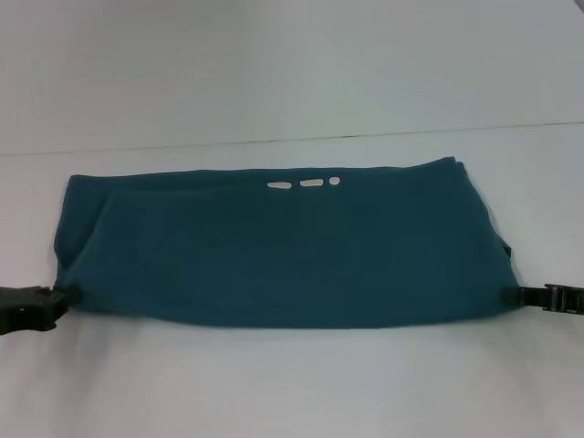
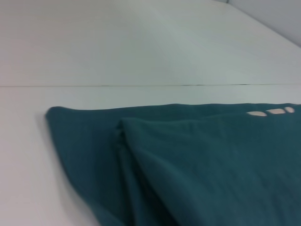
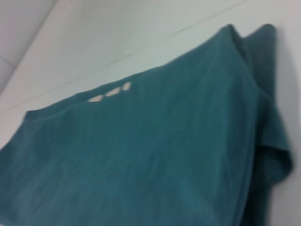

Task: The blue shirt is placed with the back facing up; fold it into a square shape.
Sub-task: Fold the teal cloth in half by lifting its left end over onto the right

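The blue shirt (image 1: 283, 246) lies on the white table as a wide band, folded over lengthwise, plain side up. A few white bits of lettering (image 1: 310, 182) show at its far edge. My left gripper (image 1: 57, 299) is at the shirt's near left corner and my right gripper (image 1: 522, 294) is at its near right corner. Each is closed on the fabric, and the near edge is drawn out to a point at both. The shirt fills the lower half of the left wrist view (image 2: 197, 165) and most of the right wrist view (image 3: 155, 150); neither shows fingers.
The white table (image 1: 292, 392) runs all around the shirt. A seam in it shows as a thin dark line (image 1: 365, 137) behind the shirt.
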`<state>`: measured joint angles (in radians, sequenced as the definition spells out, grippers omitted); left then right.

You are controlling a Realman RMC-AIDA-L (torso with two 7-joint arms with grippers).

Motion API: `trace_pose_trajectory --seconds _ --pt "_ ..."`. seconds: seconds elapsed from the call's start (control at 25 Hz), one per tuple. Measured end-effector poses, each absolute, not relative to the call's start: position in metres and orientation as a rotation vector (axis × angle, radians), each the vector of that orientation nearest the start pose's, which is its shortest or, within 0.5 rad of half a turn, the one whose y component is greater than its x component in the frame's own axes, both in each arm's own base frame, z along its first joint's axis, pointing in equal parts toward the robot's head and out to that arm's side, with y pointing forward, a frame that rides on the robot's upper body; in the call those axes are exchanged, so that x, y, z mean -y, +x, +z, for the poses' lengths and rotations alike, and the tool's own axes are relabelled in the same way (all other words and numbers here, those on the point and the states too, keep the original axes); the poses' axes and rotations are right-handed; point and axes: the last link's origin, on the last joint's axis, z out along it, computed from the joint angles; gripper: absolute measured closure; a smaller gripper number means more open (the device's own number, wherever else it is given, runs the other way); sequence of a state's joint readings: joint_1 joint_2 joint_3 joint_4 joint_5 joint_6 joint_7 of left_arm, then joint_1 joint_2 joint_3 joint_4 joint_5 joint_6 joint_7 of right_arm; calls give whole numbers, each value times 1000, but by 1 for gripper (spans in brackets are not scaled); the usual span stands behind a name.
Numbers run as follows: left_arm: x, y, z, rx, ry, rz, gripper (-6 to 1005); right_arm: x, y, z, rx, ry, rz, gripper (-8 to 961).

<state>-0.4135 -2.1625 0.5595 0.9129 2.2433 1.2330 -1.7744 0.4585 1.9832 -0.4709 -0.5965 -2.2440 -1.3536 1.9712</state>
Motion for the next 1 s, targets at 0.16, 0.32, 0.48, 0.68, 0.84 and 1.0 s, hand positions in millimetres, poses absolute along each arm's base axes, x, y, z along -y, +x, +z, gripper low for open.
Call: trace_pose_trajectory --seconds 0.16,0.32,0.48,0.68,0.84,1.0 --pt "-332 -327 37 1107 -2247 -382 915 -320 352 57 -1529 -2165 618 774" --pt "-332 -327 47 1116 -2212 -389 804 -319 349 76 -1471 -2125 726 722" --pt "-330 -334 57 1143 -2148 -411 712 -319 349 87 -1421 -2095 782 631" --pt "-325 -337 64 1176 -2111 -457 562 -324 345 92 -1366 -2104 806 517" --pt "-323 -337 60 1260 -2095 -489 403 -335 333 91 -1333 -2140 819 264" --pt "-318 -336 56 1361 -2083 -518 286 -344 323 88 -1314 -2183 812 128"
